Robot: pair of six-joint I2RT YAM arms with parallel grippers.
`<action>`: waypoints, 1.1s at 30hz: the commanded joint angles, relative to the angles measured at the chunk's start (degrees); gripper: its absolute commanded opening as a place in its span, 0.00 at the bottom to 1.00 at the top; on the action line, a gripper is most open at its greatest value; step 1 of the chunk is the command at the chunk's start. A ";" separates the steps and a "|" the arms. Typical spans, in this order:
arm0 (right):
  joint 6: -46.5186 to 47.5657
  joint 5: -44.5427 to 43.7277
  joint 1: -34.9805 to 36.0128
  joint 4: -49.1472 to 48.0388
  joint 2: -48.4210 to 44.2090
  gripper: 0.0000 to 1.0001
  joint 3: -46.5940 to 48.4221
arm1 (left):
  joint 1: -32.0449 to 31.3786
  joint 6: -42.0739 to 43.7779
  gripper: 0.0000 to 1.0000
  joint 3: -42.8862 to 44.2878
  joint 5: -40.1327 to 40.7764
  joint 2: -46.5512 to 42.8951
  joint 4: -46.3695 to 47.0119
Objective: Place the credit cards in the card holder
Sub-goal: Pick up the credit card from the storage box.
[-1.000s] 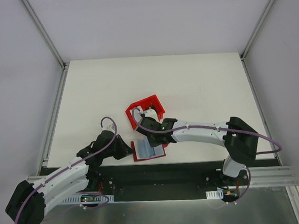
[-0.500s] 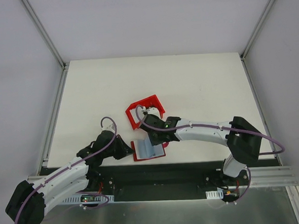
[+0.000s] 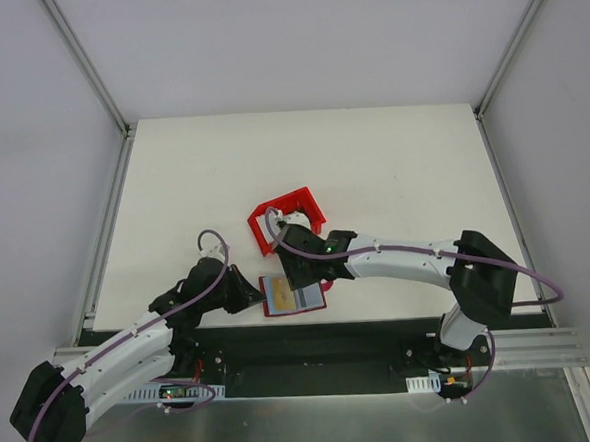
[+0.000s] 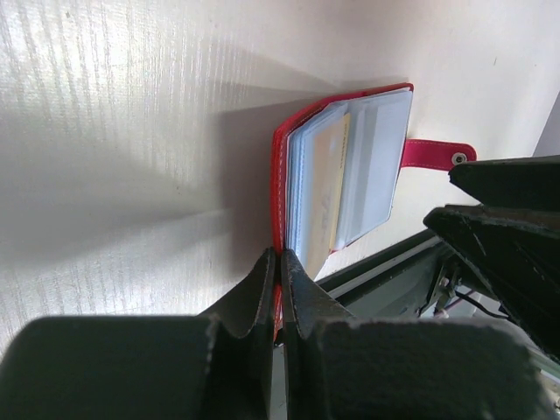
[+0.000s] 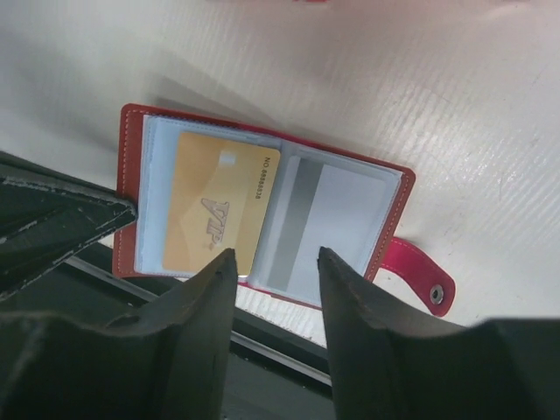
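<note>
Where the white tabletop (image 3: 372, 166) meets its near edge, a small dark-red folding card holder (image 3: 295, 295) lies open, pale sleeves facing up. Its snap tab (image 5: 420, 278) sticks out flat on the side away from the left arm.

Left gripper (image 4: 280, 262): jaws pressed together on the holder's red edge, holding that side between them.

Right gripper (image 5: 276, 254): hangs just above the open holder, jaws moderately apart, nothing between them. Fingers (image 5: 210, 297) clear of the sleeves.

Cards seen:
- thin yellowish-gold plastic card (image 5: 219, 210) with dark lettering, on the sleeve nearer the left gripper. It runs up to the fold. Inside the pocket or only lying on it: cannot tell.
- pale grey-blue card (image 5: 346, 227) with a dark stripe along one side, behind the clear sleeve on the tab side.

From the left wrist, the gold card's edge (image 4: 328, 197) shows between the fanned sleeves.

Bright red open-fronted plastic bin (image 3: 287, 216) stands just beyond the right gripper, apart from the holder.
</note>
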State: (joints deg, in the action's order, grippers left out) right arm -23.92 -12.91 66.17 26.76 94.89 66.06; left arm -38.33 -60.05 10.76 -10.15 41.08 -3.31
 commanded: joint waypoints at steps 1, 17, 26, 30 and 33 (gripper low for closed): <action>1.16 4.72 0.01 -5.22 -4.19 0.50 -1.29 | -0.61 0.99 0.00 1.36 -0.30 -0.48 0.68; -4.02 14.64 -2.27 -13.47 3.81 0.58 -3.03 | -0.61 1.17 0.00 1.80 -0.57 -0.92 0.67; -8.24 20.99 -5.35 -24.74 3.81 0.61 -11.39 | -0.61 1.34 0.00 1.98 -0.39 0.49 0.67; -9.03 23.45 -5.70 -28.50 3.64 0.59 -12.53 | -0.61 1.34 0.00 1.89 -0.13 1.02 0.67; -8.86 24.33 -5.53 -30.80 2.41 0.58 -13.24 | -0.52 1.52 0.00 1.98 -0.22 1.37 0.67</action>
State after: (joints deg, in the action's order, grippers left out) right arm -31.55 8.45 60.18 0.99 99.24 54.26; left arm -38.33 -59.33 10.79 -10.13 41.93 -3.31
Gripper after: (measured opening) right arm 0.593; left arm 0.006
